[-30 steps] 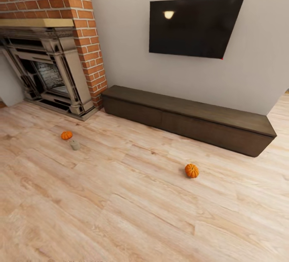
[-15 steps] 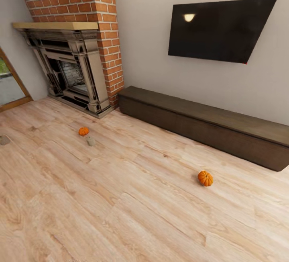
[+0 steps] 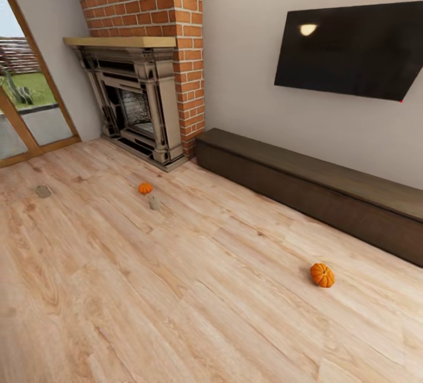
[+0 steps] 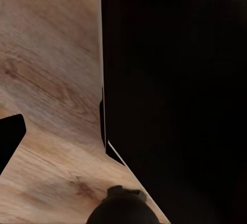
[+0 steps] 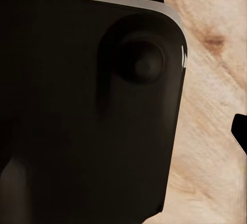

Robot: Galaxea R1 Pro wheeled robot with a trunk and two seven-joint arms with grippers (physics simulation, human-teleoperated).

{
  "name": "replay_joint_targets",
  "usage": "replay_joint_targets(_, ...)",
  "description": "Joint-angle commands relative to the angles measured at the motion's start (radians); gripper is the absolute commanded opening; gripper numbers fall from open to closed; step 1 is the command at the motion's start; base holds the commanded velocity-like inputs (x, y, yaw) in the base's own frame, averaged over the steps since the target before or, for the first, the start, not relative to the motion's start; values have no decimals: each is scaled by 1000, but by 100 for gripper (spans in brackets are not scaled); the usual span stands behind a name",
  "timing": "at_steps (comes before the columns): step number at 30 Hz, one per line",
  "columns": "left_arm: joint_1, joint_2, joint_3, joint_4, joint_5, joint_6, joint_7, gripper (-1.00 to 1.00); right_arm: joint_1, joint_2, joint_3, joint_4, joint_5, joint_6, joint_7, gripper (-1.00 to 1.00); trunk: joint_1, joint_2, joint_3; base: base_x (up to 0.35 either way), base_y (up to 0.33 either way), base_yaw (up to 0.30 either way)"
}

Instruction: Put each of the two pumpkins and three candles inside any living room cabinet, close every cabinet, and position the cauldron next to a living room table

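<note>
Two small orange pumpkins lie on the wood floor in the head view: one pumpkin [image 3: 322, 275] in front of the cabinet, the other pumpkin [image 3: 145, 188] near the fireplace. A stubby grey candle [image 3: 154, 202] stands just beside the far pumpkin. A second small grey shape, apparently another candle [image 3: 43, 191], lies further left. The cabinet [image 3: 311, 189], a long low dark-brown console, runs along the wall under the TV with its fronts shut. The cauldron and the table are out of view. Both wrist views look past dark robot bodywork at the floor, with one dark finger edge [image 4: 10, 136] [image 5: 240, 131] in each.
A brick chimney with a grey fireplace [image 3: 141, 101] stands left of the cabinet. A black TV [image 3: 352, 48] hangs on the wall. A wood-framed glass door [image 3: 23, 107] is at the far left. Open floor lies between me and the pumpkins.
The whole head view has swung left: the fireplace, cabinet and pumpkins slid rightward in the picture, and the glass door and the second grey candle came into view. Nothing on the floor moved.
</note>
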Motion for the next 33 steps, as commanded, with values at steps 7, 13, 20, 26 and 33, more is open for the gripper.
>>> replay_joint_targets(7, 0, 0, 0, 0, 0, 0, 0, 100, 0, -1, 0, 0, 0, 0, 0, 100, 0, 0, 6, 0, 0, 240)
replay_joint_targets(13, 0, 0, 0, 0, -1, 0, 0, 100, 0, -2, 2, 2, 1, 1, 0, 100, 0, 0, 7, 0, 0, 51)
replay_joint_targets(20, 0, 0, 0, 0, -1, 0, 0, 100, 0, 0, 28, 4, 0, 2, 0, 100, 0, 0, 8, 0, 0, 2)
replay_joint_targets(26, 0, 0, 0, 0, -1, 0, 0, 100, 0, -1, 32, 3, -1, 0, 0, 100, 0, 0, 8, 0, 0, 19)
replay_joint_targets(33, 0, 0, 1, 0, 0, 0, 0, 100, 0, 4, 32, 3, 1, 0, 0, 100, 0, 0, 8, 0, 0, 243)
